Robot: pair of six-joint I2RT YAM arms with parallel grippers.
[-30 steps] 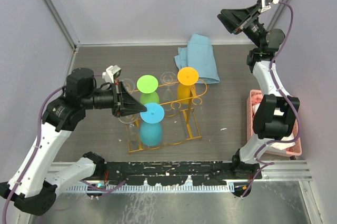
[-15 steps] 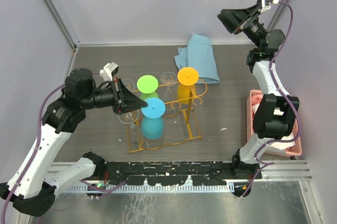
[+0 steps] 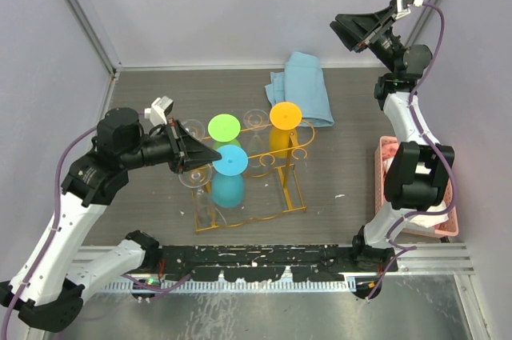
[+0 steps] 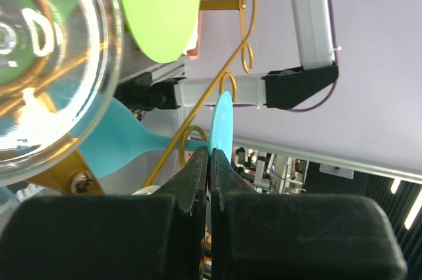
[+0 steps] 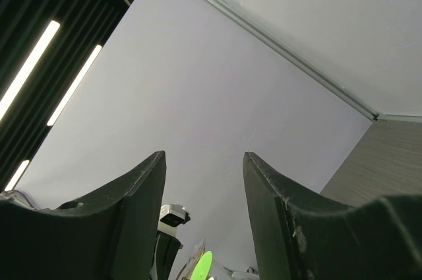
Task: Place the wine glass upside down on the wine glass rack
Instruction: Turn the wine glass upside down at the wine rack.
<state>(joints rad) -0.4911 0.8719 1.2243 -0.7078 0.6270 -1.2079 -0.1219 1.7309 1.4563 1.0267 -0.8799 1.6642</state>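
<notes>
My left tool (image 3: 216, 159) is pinched fully closed on the edge of the round foot of the turquoise plastic wine glass (image 3: 227, 190). The glass is upside down, foot uppermost, at the near left of the orange-gold wire wine glass rack (image 3: 268, 162) on the dark wood-grain bench (image 3: 352, 164). My right tool (image 5: 204, 181) is raised high at the far right, its jaws roughly half apart and holding nothing.

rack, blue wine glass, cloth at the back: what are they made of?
The wine glass rack is thin orange-gold wire with a glossy finish, likely coated metal. The blue wine glass is a solid, even colour with a dull sheen, so probably plastic rather than glass. The cloth is light blue with soft folds, some kind of fabric; the weave is too small to tell.
</notes>
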